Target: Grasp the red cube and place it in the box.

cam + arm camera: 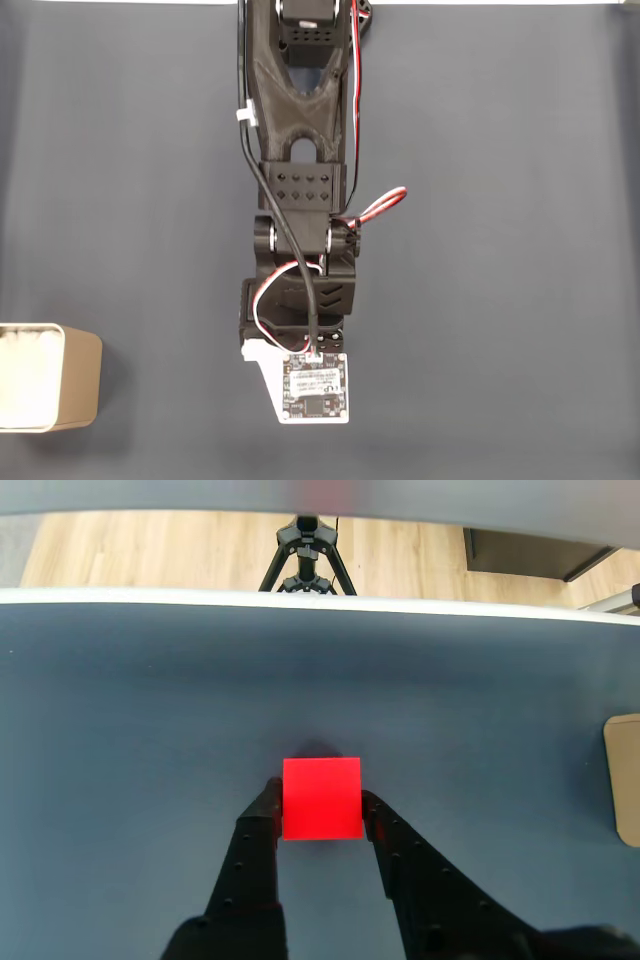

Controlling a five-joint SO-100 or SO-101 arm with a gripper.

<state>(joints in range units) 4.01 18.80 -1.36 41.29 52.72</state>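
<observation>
Pincer (322,810) closed on cube (321,798), fingers flanking its two sides for a square grip | cube at desk (130,730) level, ahead of wrist camera | box (45,377) well apart, at left edge in fixed view, open top ready for drop
</observation>
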